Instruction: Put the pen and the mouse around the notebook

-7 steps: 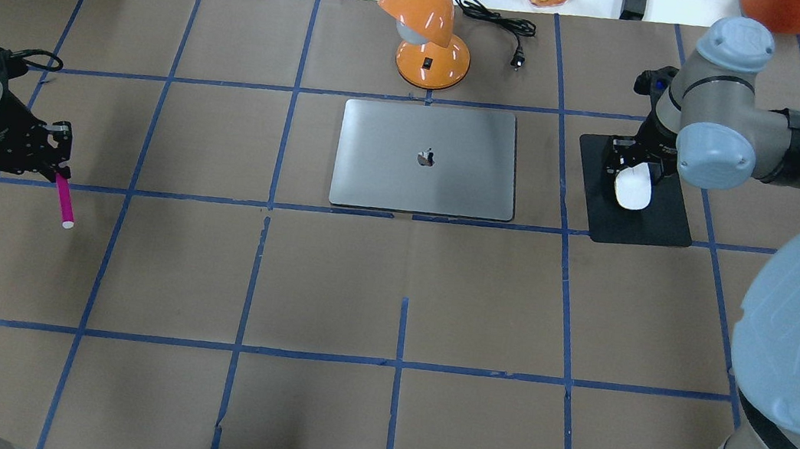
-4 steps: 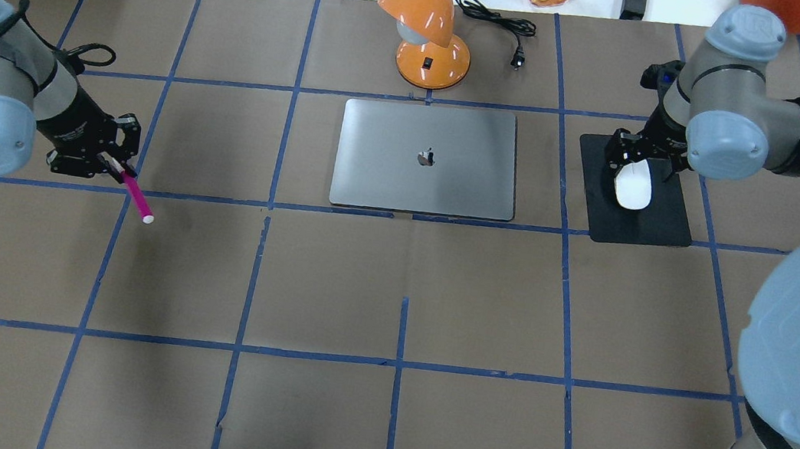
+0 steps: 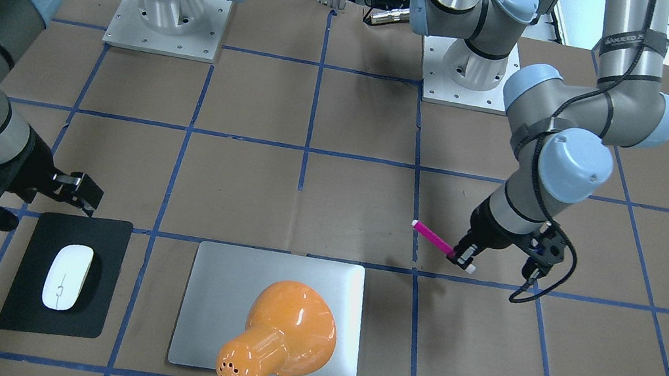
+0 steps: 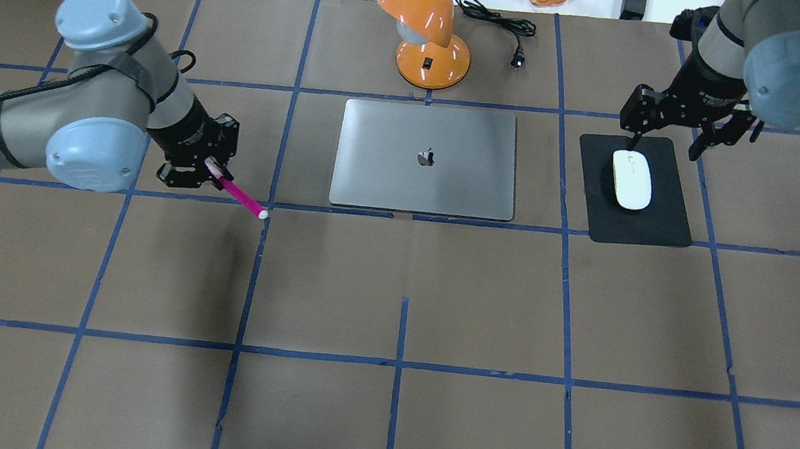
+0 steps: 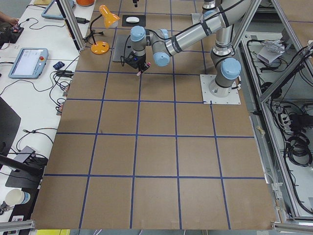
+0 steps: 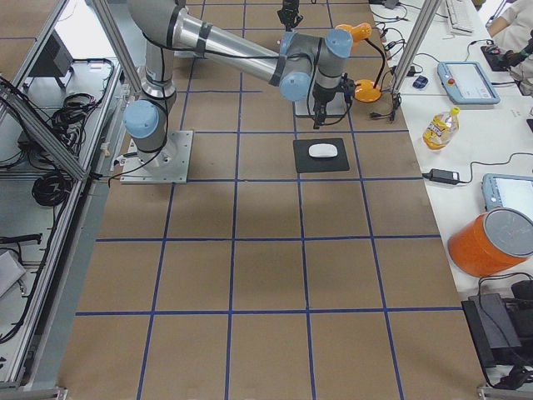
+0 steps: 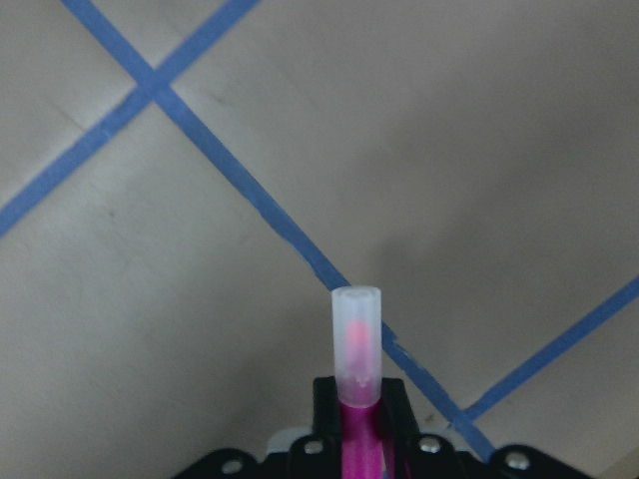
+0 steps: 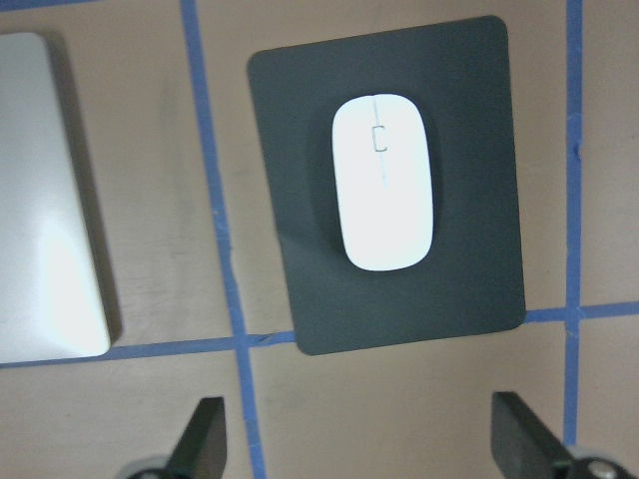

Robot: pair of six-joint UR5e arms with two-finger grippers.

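Note:
The silver-grey notebook [image 4: 426,158] lies flat at the table's far middle. My left gripper [image 4: 203,166] is shut on the magenta pen [image 4: 238,193], which hangs tilted above the table just left of the notebook's near left corner, pale tip pointing toward it. The left wrist view shows the pen [image 7: 356,349] sticking out between the fingers. The white mouse [image 4: 631,179] rests on a black mat [image 4: 659,220] right of the notebook. My right gripper [image 4: 666,140] is open above the mat's near edge, apart from the mouse [image 8: 382,182].
An orange desk lamp [image 4: 430,27] stands just behind the notebook, and in the front-facing view its shade [image 3: 280,332] covers part of the lid. Cables, a bottle and other gear lie along the far edge beyond the brown surface.
The left arm carried the pen rightward, close to the notebook. The right gripper, which was down around the mouse, let it go and drew up and back; the mouse stayed on the mat.

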